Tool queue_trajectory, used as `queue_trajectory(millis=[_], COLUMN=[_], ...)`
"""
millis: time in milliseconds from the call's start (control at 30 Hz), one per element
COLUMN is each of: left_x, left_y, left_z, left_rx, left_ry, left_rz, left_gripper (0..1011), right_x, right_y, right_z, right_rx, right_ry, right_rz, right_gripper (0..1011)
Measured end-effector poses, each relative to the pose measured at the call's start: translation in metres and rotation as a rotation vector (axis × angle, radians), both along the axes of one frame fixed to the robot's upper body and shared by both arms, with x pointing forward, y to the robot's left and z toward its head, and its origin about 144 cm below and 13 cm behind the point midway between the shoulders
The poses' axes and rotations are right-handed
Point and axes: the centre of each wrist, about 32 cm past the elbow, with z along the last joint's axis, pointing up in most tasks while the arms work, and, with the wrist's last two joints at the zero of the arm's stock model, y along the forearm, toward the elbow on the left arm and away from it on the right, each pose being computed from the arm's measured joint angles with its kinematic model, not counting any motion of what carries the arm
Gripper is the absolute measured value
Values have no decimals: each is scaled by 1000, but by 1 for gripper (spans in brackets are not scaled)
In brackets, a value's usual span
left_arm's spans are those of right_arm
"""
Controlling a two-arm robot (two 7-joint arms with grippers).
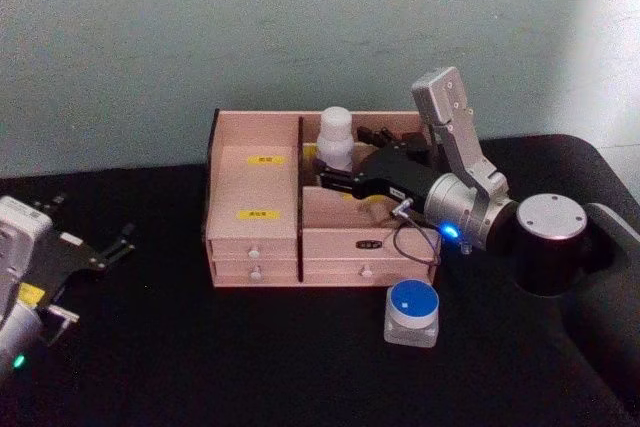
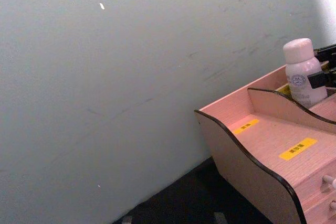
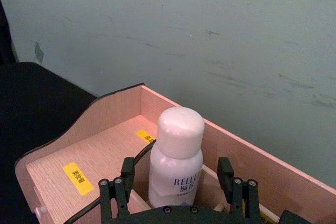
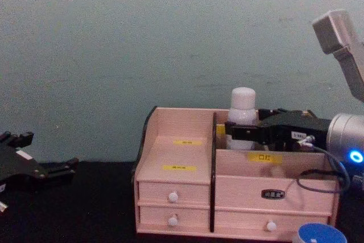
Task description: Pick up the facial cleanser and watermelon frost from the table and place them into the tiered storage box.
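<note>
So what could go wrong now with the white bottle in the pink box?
The right pincer stands open around the upright white bottle in the tiered storage box; backing out crooked, a finger might tip it. The arm's black cable loops over the box front and could snag. The blue-lidded jar sits close by that arm and might get bumped. The left pincer is parked far left.

Extended forward and in toward centre: right arm (image 1: 470,207), wrist roughly level, blue light lit. Its right gripper (image 1: 338,159) points to the robot's left, fingers (image 3: 227,174) spread apart. Parked low at the left: left arm (image 1: 20,287), left gripper (image 1: 90,219) spread, holding nothing.
</note>
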Motion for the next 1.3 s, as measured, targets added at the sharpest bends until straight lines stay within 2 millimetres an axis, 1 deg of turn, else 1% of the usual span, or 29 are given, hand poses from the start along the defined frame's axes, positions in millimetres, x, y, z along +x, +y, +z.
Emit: queue_trajectory(millis=[233,367,567,633,667,767,800,900,933,1133,1300], left_x=[0,0,0,0,0,0,0,0,0,0,0], left_y=[0,0,0,0,0,0,0,0,0,0,0], left_z=[0,0,0,0,0,0,0,0,0,0,0], left_rx=[0,0,0,0,0,0,0,0,0,0,0], left_ry=[0,0,0,0,0,0,0,0,0,0,0], left_rz=[0,0,0,0,0,0,0,0,0,0,0], left_gripper=[1001,1001,1001,1001,1001,1001,1001,1001,1001,1001,1001], right_x=[-1,-6,-21,-32,-32,-43,-50,-60,-67,-92,-108], right_y=[0,-2,-12,-20,-20,-30,-36,-44,-50,-68,-77], right_z=[0,4,12,16,16,20,22,23,24,22,19], right_rx=[1,5,20,28,28,33,34,35,33,14,4], right_ry=[-3,-31,-74,-90,-90,-100,-102,-99,-95,-58,-13], right_rz=[1,5,36,61,61,85,98,116,127,154,164], right_gripper=[1000,1000,1000,1000,1000,1000,1000,1000,1000,1000,1000])
